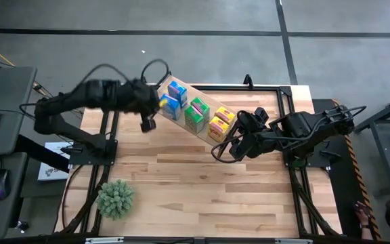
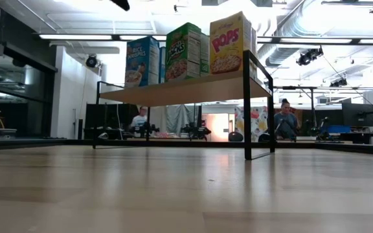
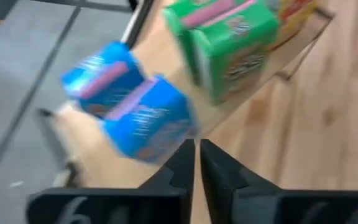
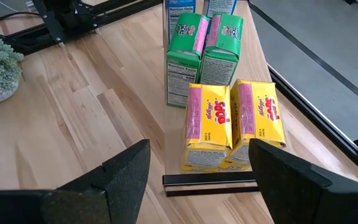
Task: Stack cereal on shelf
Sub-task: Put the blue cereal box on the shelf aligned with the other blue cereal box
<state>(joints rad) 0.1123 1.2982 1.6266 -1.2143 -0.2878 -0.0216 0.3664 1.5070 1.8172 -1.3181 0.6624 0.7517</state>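
Cereal boxes stand upright in pairs on the shelf's top plank [image 2: 193, 87]: blue [image 1: 175, 96], green [image 1: 196, 114] and yellow [image 1: 221, 124]. The shelf runs diagonally across the table's far middle. My left gripper [image 1: 147, 124] hovers shut by the shelf's left end, close to the blue boxes [image 3: 135, 112], and touches nothing that I can see. My right gripper [image 4: 197, 165] is open above the shelf's right end. Its fingers stand wide of the yellow pair [image 4: 232, 124] without touching it. Behind the yellow boxes stand the green ones [image 4: 204, 56].
A fuzzy green plant ball [image 1: 116, 198] sits in its pot near the table's near left corner. The shelf's black frame end [image 4: 210, 180] lies just below my right gripper. Bare wooden slats [image 1: 202, 190] spread over the table's near half. People sit in the room behind the table [image 2: 287, 120].
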